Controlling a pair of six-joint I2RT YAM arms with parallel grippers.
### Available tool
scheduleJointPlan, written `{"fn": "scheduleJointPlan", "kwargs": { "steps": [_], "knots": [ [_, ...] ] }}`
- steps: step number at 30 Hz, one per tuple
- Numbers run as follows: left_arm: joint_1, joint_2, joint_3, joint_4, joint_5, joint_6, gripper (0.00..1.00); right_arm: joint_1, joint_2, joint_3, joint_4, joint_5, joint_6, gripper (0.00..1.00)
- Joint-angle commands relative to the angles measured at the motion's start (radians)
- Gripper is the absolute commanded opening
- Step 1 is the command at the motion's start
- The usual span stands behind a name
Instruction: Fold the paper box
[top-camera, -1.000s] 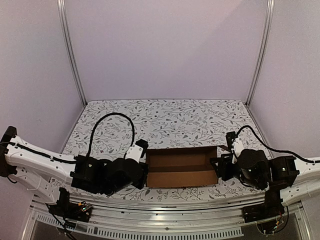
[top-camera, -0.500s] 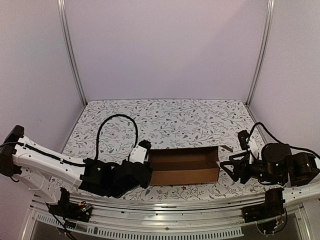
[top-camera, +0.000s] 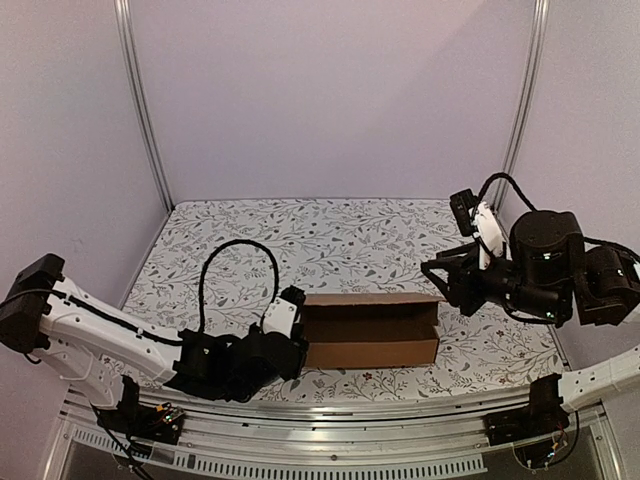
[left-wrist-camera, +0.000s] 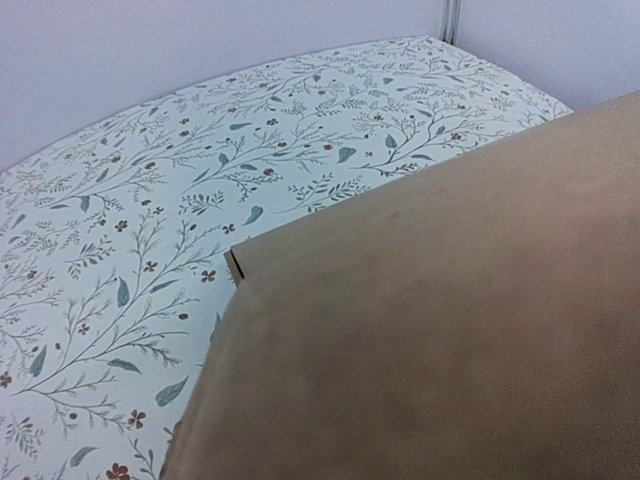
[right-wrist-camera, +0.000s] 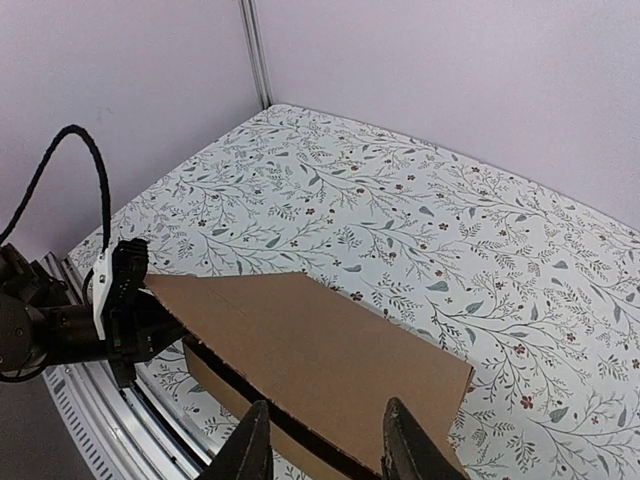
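Showing the paper box (top-camera: 370, 330) on the flower-printed table (top-camera: 330, 235), close to the near edge and roughly midway between the two arms, long sides running left to right. Formed into a shallow brown trough, with side walls upright and a darker inside open to the overhead camera. Met at its left end by the left gripper (top-camera: 292, 335), stretched low over the table at the end of a white-and-black arm, beneath a loop of black cable (top-camera: 235, 262). Closed all the way at the jaws there; impossible to tell whether any cardboard is nipped between them, given a left wrist view filled with plain brown board across its lower right and patterned cloth beyond. Flanked on the other side by the right gripper (right-wrist-camera: 325, 410), held high in the air above and to the right of the box and touching nothing. Partly apart and empty at the jaws there, with both black fingers (right-wrist-camera: 252, 445) at the bottom of the right wrist view and the box well below them. Backed by pale lilac walls (top-camera: 330, 100) and two metal corner posts (top-camera: 145, 110).
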Motion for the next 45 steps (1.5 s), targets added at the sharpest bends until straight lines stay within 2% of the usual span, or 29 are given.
{"fn": "scheduleJointPlan", "kwargs": {
  "steps": [1, 10, 18, 22, 30, 40, 45],
  "knots": [
    [0.022, 0.045, -0.06, 0.103, 0.066, 0.084, 0.0, -0.09, 0.109, 0.082, 0.004, -0.028, -0.075, 0.33],
    [0.04, 0.089, -0.044, 0.192, 0.061, 0.185, 0.0, -0.236, 0.378, 0.099, 0.167, -0.174, -0.059, 0.31],
    [0.047, 0.098, -0.075, 0.319, 0.154, 0.275, 0.0, -0.278, 0.548, 0.069, 0.273, -0.189, -0.003, 0.27],
    [0.046, 0.084, -0.075, 0.302, 0.181, 0.28, 0.0, -0.278, 0.598, 0.051, 0.306, -0.187, 0.016, 0.27],
    [0.047, 0.026, -0.102, 0.253, 0.232, 0.239, 0.12, -0.278, 0.636, -0.019, 0.364, -0.19, 0.074, 0.25],
    [0.031, -0.096, -0.131, 0.114, 0.281, 0.163, 0.26, -0.279, 0.649, -0.089, 0.409, -0.19, 0.116, 0.22],
    [0.027, -0.174, -0.168, 0.004, 0.254, 0.113, 0.28, -0.277, 0.667, -0.136, 0.44, -0.211, 0.143, 0.2]
  ]
}}
